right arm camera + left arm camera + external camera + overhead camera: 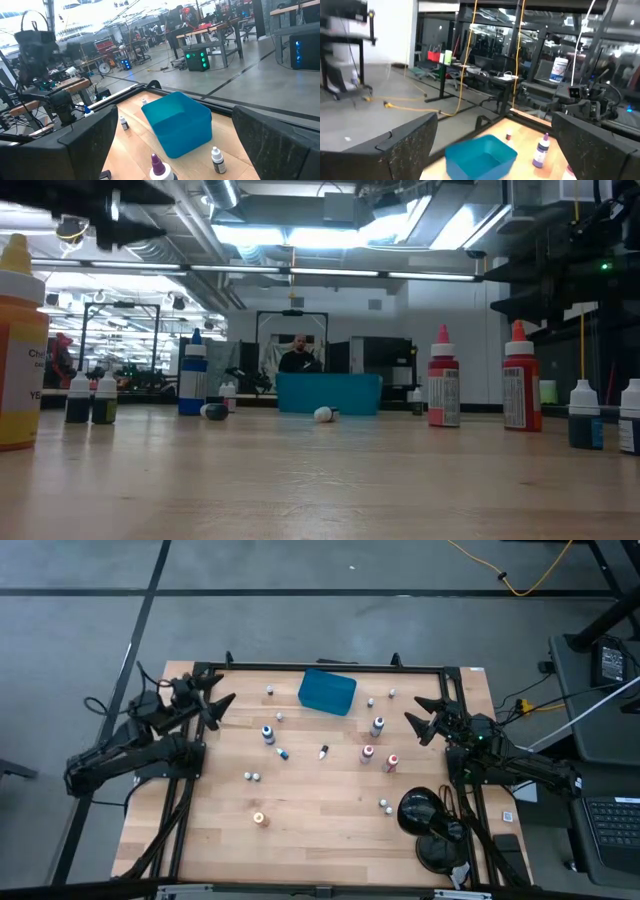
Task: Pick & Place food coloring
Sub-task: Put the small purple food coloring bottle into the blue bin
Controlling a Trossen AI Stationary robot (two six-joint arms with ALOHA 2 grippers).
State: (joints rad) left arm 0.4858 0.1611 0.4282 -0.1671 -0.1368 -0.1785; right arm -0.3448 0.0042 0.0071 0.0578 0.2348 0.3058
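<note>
The food coloring bottles point(268, 733) stood and lay scattered across the middle of the wooden bench point(320, 840), most nearer than the teal tray point(327, 691) at the far edge. At the left edge the left tool point(222, 706) hung wide open and empty; at the right edge the right tool point(415, 722) did likewise.

Even overhead light, table point(330, 800) bright, shadows short and soft. Low view: ceiling strip lights point(300, 235) glare, near orange bottle point(18, 345) soft, far room hazy. Left wrist view motion-smeared, background blurred, fingers point(407, 142) dark and grainy.
</note>
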